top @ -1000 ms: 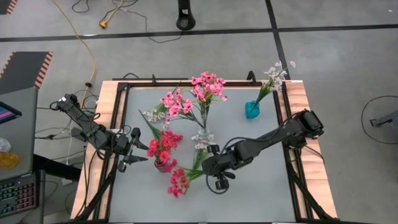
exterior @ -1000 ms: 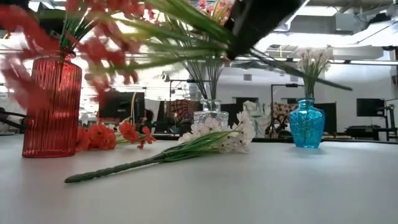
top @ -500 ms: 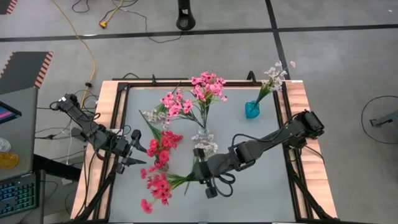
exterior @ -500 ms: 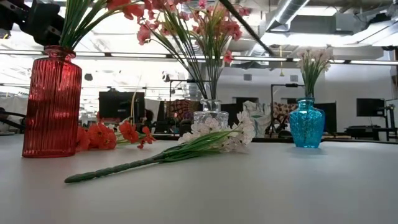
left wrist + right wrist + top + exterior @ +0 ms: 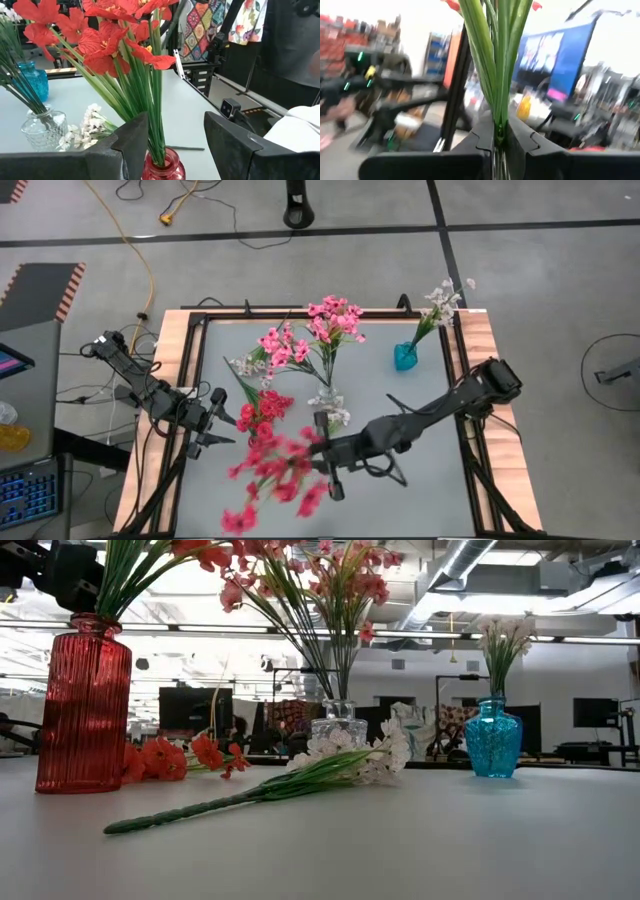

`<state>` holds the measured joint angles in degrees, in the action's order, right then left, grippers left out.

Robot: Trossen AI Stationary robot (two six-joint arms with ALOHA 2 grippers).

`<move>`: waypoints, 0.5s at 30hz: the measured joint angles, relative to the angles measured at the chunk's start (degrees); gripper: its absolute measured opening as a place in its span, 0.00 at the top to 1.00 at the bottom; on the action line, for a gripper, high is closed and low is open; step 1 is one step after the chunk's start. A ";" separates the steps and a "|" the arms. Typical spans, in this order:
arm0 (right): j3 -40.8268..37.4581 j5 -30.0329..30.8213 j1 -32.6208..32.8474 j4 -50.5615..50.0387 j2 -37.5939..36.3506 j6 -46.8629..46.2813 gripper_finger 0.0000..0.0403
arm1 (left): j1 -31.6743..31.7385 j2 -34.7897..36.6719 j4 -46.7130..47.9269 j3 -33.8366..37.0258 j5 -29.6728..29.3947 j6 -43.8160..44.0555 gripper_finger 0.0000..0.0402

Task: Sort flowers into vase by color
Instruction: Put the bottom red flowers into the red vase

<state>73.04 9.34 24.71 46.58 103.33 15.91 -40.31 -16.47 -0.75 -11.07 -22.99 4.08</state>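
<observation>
My right gripper [image 5: 323, 452] [image 5: 499, 137] is over the table's middle near part, shut on a red-blossomed sprig [image 5: 272, 478] that shows blurred. My left gripper [image 5: 214, 424] [image 5: 175, 145] is open; its fingers stop short of the red flowers' stems just above the red vase [image 5: 163, 169] [image 5: 84, 705], and I see no touch. The clear vase [image 5: 338, 727] holds pink flowers [image 5: 332, 318]. White flowers [image 5: 440, 300] stand in the blue vase [image 5: 405, 357]. One white sprig [image 5: 340, 766] lies flat on the table. My right gripper pinches the red sprig's bundle of green stems [image 5: 498, 117] between its two fingers. The stems run up from between the fingers, across them. The sprig is lifted clear of the table, and its blossoms [image 5: 262, 485] reach toward the table's near left.
A second white sprig [image 5: 250, 367] lies toward the far left, and red blossoms [image 5: 180, 758] lie on the table behind the red vase. A black frame [image 5: 300, 311] rims the table. Bare tabletop [image 5: 420, 480] shows on the near right side.
My right gripper has moved toward the table's left, carrying the red sprig. Sprig and gripper have risen out of the low view, where they crossed the top a second ago. The blossoms have swung toward the near left corner and now show blurred.
</observation>
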 joint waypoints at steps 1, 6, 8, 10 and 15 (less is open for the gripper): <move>-1.29 -0.02 -0.16 3.41 0.00 0.55 0.88 | 0.01 -0.01 0.00 0.00 -0.19 0.00 0.55; -5.05 -0.18 -0.74 11.30 0.00 1.32 0.88 | 0.02 -0.02 0.00 0.00 -0.26 0.00 0.55; -5.18 -0.19 -0.83 11.39 0.22 1.76 0.88 | 0.02 -0.02 -0.04 0.00 -0.26 0.00 0.55; -5.11 -0.20 -1.35 14.64 1.82 2.81 0.88 | 0.02 -0.01 -0.22 0.00 -0.26 0.00 0.55; -5.07 -1.71 -3.04 28.40 8.74 3.09 0.88 | 0.02 -0.49 -4.00 0.00 -0.25 -0.01 0.55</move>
<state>67.96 7.64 21.67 74.98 112.07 19.00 -40.29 -16.96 -4.75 -11.07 -23.24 4.07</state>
